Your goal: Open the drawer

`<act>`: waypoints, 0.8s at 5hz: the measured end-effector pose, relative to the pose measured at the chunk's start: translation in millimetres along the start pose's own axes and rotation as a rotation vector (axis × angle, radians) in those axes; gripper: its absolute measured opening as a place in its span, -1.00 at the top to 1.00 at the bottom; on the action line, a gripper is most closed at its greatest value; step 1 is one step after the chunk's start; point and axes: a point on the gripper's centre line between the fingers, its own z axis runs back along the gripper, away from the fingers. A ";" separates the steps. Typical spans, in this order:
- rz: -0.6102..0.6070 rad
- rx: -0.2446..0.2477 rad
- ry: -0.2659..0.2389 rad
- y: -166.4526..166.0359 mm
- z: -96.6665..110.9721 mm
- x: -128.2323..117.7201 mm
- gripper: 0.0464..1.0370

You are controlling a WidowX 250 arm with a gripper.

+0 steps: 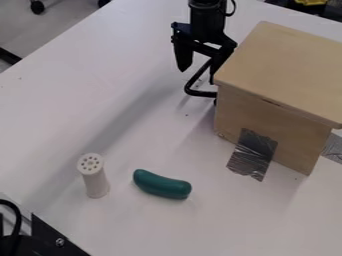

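At the upper left, a dark caster wheel [37, 7] stands on the grey floor [50, 35], beyond the edge of the white table [67, 115]. In the lower left corner sits a black metal bracket [50, 237], with a black cable [12, 207] curving above it.

To the right of these, a white shaker [94, 179] stands upright on the table, its round, perforated top facing up. Just beside it, apart from it, lies a dark green toy cucumber [161, 184], slightly curved, its right end nearer the camera.

Further right, near the top, the black gripper [198, 75] hangs with its fingers spread apart, beside the left edge of a wooden box [287, 65]. The black drawer handle [201, 93] projects from the box's left side, below the gripper. Contact between handle and fingers cannot be determined. The drawer front is hidden from this angle; how far it stands open cannot be told.

The box is upright, with a flat, pale lid. A strip of silver tape [252, 154] runs from its near wall down onto the table. A second piece of tape [333, 148] lies at the right edge of view. At the upper right, a yellow object [310, 2] is partly visible.
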 end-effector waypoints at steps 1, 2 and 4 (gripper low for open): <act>0.008 -0.002 0.004 5.6 -1.9 3.1 -0.92; 0.018 -0.010 0.020 8.2 -6.3 2.3 -0.83; 0.066 -0.009 0.003 21.6 -5.8 3.1 0.11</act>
